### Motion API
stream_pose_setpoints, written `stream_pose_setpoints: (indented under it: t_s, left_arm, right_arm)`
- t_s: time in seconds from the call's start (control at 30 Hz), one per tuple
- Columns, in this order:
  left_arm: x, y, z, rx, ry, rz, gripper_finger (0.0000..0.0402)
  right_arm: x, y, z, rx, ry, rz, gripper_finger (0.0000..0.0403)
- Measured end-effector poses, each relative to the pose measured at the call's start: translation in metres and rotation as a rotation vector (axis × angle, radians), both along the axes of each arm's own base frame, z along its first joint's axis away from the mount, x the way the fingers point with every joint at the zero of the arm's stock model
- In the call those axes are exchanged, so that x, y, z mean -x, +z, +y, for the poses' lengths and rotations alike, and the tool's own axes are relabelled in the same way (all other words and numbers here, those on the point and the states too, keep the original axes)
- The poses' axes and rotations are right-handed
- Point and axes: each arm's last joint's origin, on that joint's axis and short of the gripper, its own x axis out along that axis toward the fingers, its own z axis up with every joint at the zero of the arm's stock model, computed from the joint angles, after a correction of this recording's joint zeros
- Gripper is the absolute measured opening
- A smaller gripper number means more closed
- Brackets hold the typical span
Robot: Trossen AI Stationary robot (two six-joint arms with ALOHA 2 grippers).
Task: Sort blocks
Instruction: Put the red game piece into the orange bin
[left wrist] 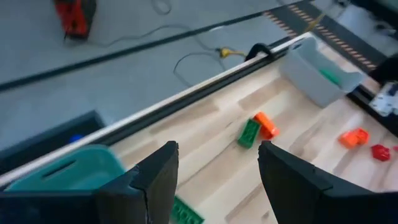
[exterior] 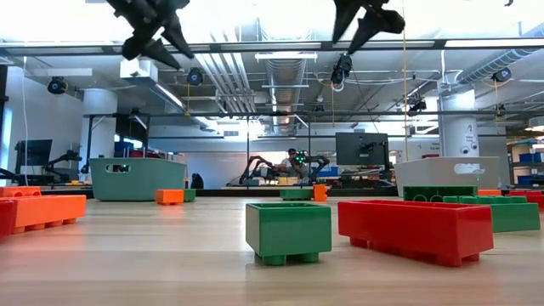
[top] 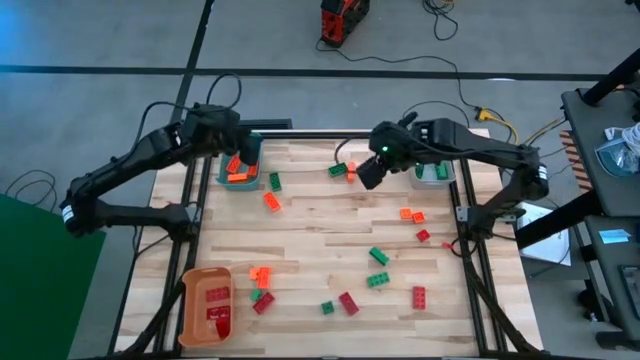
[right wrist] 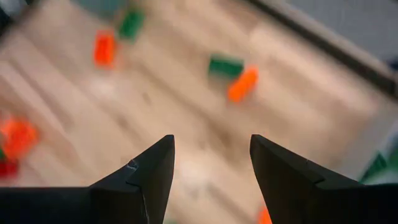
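Grippers both spread, empty: left (top: 235, 150) over teal bin (top: 251, 181), right (top: 368, 172) near green/orange blocks (top: 343, 171). I risk pinching both touching blocks.

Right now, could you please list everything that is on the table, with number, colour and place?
Teal bin: one, far left part of the table, orange blocks inside.
Grey bin: one, far right part, something green inside.
Orange bin: one, near left corner, red blocks inside.
Loose blocks: about twenty, red, orange and green, scattered on the wooden table; a green and orange pair lies far centre.
Left pincer: one, dark, above the teal bin, open and empty.
Right pincer: one, dark, raised over the far centre beside the green and orange pair, open and empty.
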Motion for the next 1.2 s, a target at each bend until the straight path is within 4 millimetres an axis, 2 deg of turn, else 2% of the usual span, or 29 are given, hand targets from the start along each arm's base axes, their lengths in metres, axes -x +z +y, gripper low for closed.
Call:
stream_pose_setpoints:
  t_s: [0.23, 0.5, 0.63, 1.0, 1.2]
  left_arm:
    - [0.0, 0.01, -0.014, -0.075, -0.087, -0.047, 0.0198]
    - [0.007, 0.015, -0.017, -0.106, -0.098, -0.06, 0.0198]
    - [0.007, 0.015, -0.017, -0.114, -0.103, -0.054, 0.0198]
    - [0.004, 0.014, -0.016, -0.102, -0.098, -0.05, 0.0198]
    - [0.004, 0.014, -0.016, -0.091, -0.091, -0.059, 0.0198]
  right_arm:
    - [0.014, -0.017, 0.009, -0.206, 0.044, 0.238, 0.0201]
    - [0.049, -0.04, 0.023, -0.321, -0.026, 0.289, 0.0201]
    - [0.061, -0.064, 0.031, -0.351, -0.007, 0.279, 0.0206]
    - [0.094, -0.152, 0.043, -0.376, 0.006, 0.403, 0.0233]
    - [0.105, -0.183, 0.045, -0.374, 0.01, 0.415, 0.0254]
